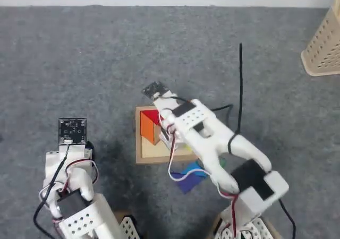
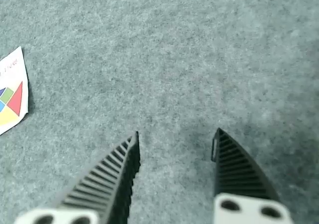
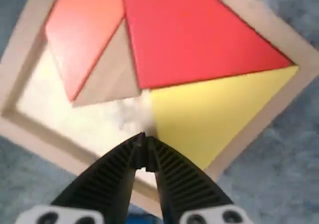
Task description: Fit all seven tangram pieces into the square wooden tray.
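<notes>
Black ribbed fingers of the right gripper are pressed together on nothing, above the bare floor of the wooden tray, beside the yellow triangle. Past it, the red triangle and orange piece sit against the rim. A blue piece and purple piece lie just outside the tray. The left gripper gapes wide over open grey carpet.

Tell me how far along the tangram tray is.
Done: red piece, orange piece and yellow piece lie in the tray. In hand: nothing; the right gripper is shut over the tray's bare wood, the left gripper open over carpet. Left: at least a blue piece lies beside the tray.
</notes>
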